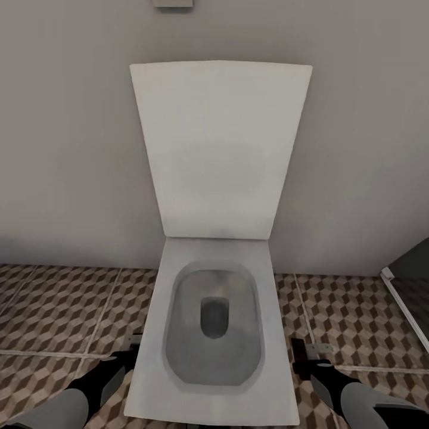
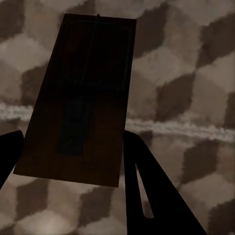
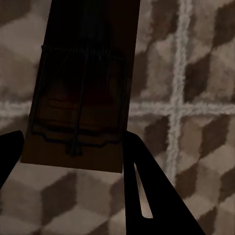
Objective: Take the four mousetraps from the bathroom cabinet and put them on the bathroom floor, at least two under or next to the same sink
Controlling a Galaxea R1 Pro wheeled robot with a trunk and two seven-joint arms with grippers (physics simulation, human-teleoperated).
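My left gripper [image 2: 68,161] is shut on a mousetrap [image 2: 81,98], a flat wooden board with dark wire parts, held above the cube-patterned bathroom floor [image 2: 196,73]. My right gripper [image 3: 71,156] is shut on a second mousetrap [image 3: 83,83], which hangs over a crossing of grout lines in the floor [image 3: 196,58]. In the head view the left gripper [image 1: 131,350] and the right gripper [image 1: 307,353] hang low on either side of a toilet, just above the floor [image 1: 53,310]. The cabinet, the sink and the other mousetraps are out of view.
A white toilet [image 1: 214,333] with its lid [image 1: 217,149] raised stands straight ahead against a grey wall, between my two arms. A white frame edge [image 1: 405,310] runs along the floor at the right. Open tiles lie to both sides of the toilet.
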